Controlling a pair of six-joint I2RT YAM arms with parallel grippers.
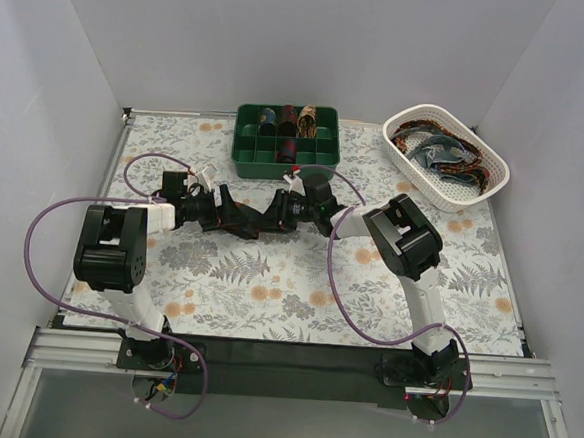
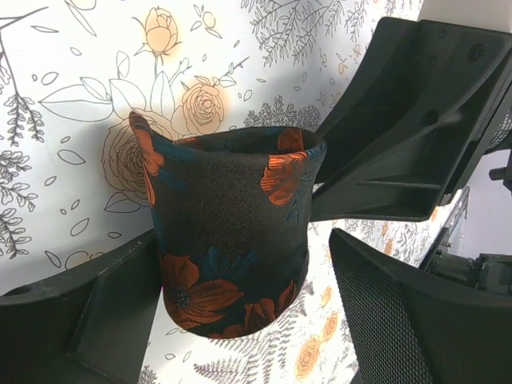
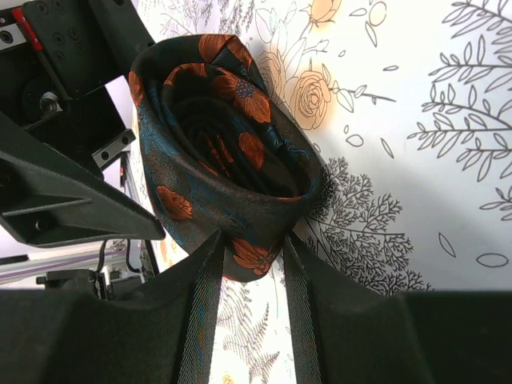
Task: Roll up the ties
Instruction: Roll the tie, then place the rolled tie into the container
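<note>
Two robot arms meet over the middle of a floral tablecloth point(image 1: 267, 287), with a rolled tie point(image 2: 232, 216) between them. It is dark fabric printed with orange-red flowers, wound into a short, loose coil.

The right gripper point(image 3: 252, 240) has its fingers point(image 3: 200, 320) drawn close together. They pinch the lower edge of the coil, which hangs open above them. The left gripper point(image 2: 244, 240) stands wide around the coil. One finger touches the fabric, and a clear gap shows at the other, so it grips nothing. The views do not show whether the coil rests on the cloth or is lifted just off it.

At the back of the table, a green compartment tray point(image 1: 244, 156) holds a few finished rolls point(image 1: 289, 119). To its right, a white basket point(image 1: 416, 173) holds loose ties point(image 1: 442, 149).

The rolling of this tie looks complete, and the step in hand seems to be securing the coil between the two grippers. The next move probably closes the left gripper on it so the right one can let go. That calls for even pressure across the whole coil, because a pinch on one edge could let the inner turns slip and unwind.
</note>
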